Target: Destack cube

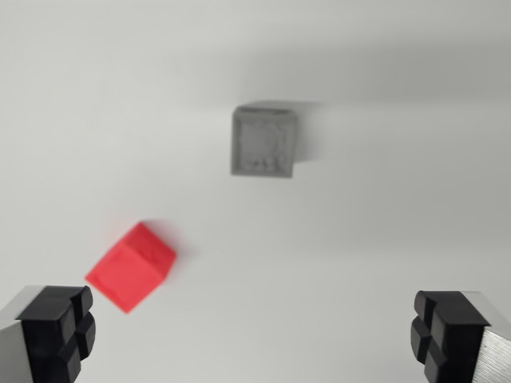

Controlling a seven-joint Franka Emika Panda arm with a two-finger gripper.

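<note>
Lying apart, red cube (130, 267), grey cube (264, 142)

Red cube (131, 267) matt plastic; grey cube (264, 142) rough, grainy; table (359, 239) matt white.

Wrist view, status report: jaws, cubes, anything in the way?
Gripper open, jaws wide, holding nothing. Red plastic cube and grey cube apart on the white table, not stacked. Nothing in the way.

Open surface between cubes (red (130, 266), grey (264, 141))
</note>
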